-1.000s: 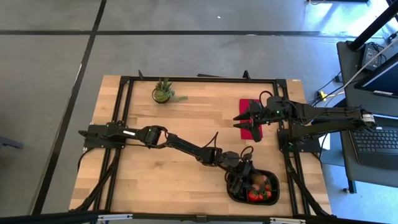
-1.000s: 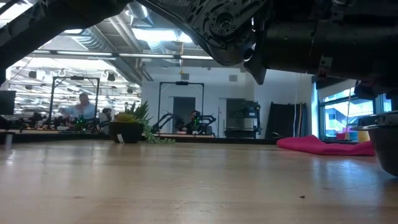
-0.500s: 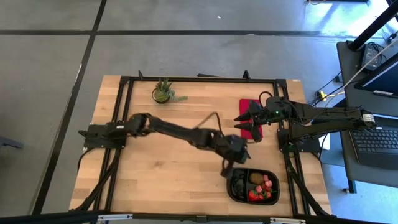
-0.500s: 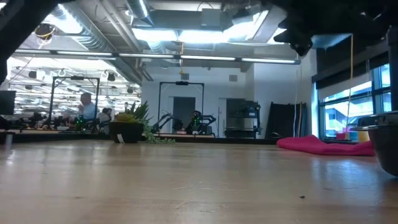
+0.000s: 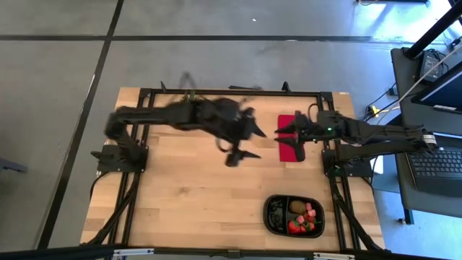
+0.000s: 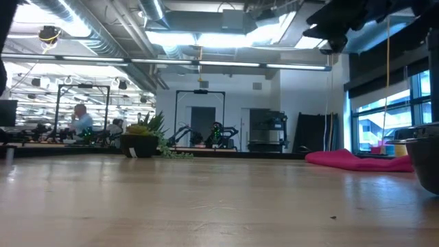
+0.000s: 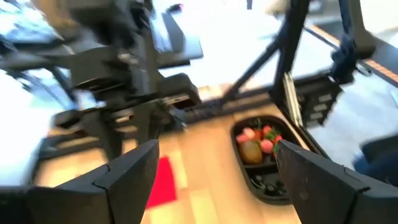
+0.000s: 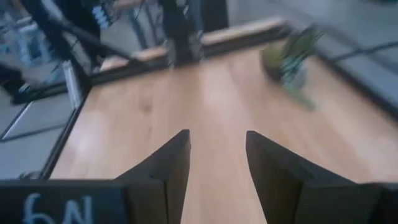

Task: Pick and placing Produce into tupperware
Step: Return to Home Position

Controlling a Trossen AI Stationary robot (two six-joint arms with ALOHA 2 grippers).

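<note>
All the produce in view lies in the black two-compartment tray at the near right of the wooden surface. Red strawberries and the brown kiwi are in its right compartment, and dark berries are in the left. No loose fruit shows on the boards, so the sorting looks done and the step in hand reads as the return to rest.

The left gripper hangs over the far middle of the surface, well apart from the tray, its fingers spread wide with nothing between them. The right gripper waits above the red cloth at the far right, fingers parted and likewise empty.

What remains, I judge, is folding the left arm to its base at the left edge, clear of the potted plant at the far left.

Beyond is an open workshop with ceiling ducts, strip lights, benches with a person at them, and windows at right.
</note>
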